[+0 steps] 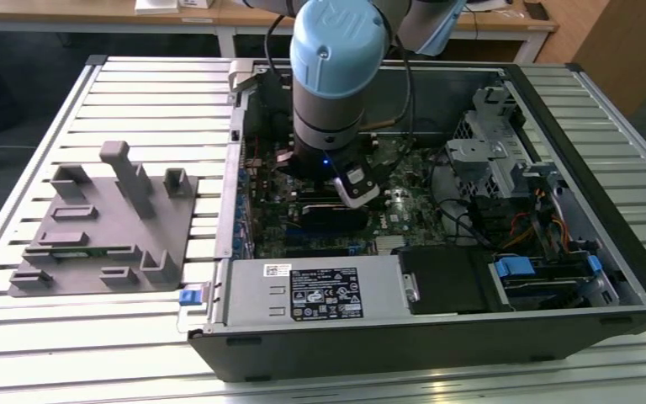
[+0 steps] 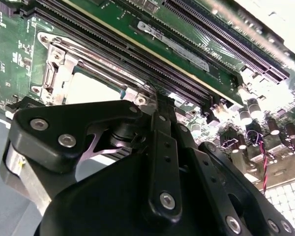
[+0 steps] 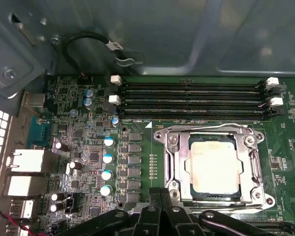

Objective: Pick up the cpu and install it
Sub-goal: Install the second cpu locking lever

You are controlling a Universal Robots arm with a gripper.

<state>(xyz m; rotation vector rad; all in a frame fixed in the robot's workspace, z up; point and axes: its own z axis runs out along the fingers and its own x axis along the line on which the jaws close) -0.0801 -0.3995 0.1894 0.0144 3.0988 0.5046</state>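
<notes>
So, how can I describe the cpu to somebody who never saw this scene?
Look inside the open computer case at the green motherboard, just below the four long black memory slots. There a metal socket frame surrounds the cpu, a flat square chip; its pale, plain metal top distinguishes it from the surrounding parts.

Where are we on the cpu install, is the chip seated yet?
Looks seated: the cpu lies flat inside the metal socket frame on the motherboard, its pale top showing through the frame opening. The gripper sits low right beside the socket edge, inside the open computer case. Nothing is visibly carried. The grey fixture outside the case holds no chip I can see. Whether the frame is latched, I cannot tell.
</notes>
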